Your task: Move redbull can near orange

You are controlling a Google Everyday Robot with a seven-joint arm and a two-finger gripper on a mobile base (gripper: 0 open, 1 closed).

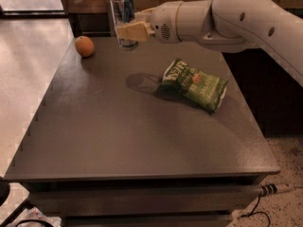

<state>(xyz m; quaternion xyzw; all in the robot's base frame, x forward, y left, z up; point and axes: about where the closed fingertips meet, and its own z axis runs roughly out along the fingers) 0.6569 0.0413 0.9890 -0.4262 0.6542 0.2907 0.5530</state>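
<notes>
Above the far left part of the dark table (118, 141), the gripper (125, 33) is clamping its tan fingers (134, 31) on the lower half of the redbull can (121, 11), holding it upright with its open silver top facing up. The can's long axis is standing vertical, and its base is appearing to hang clear of the tabletop, judging by the shadow (142, 82) falling well forward of it. The orange (84, 46) is resting on the table to the camera's left of the held can and lower in the view, near the table's far left corner, apart from both can and gripper. The white arm (236, 13) is reaching in from the right side of the view, so the coming move is likely turning on carrying the can down beside the fruit without knocking it. The green chip bag (194, 84) is lying on the opposite side, away from that path.
</notes>
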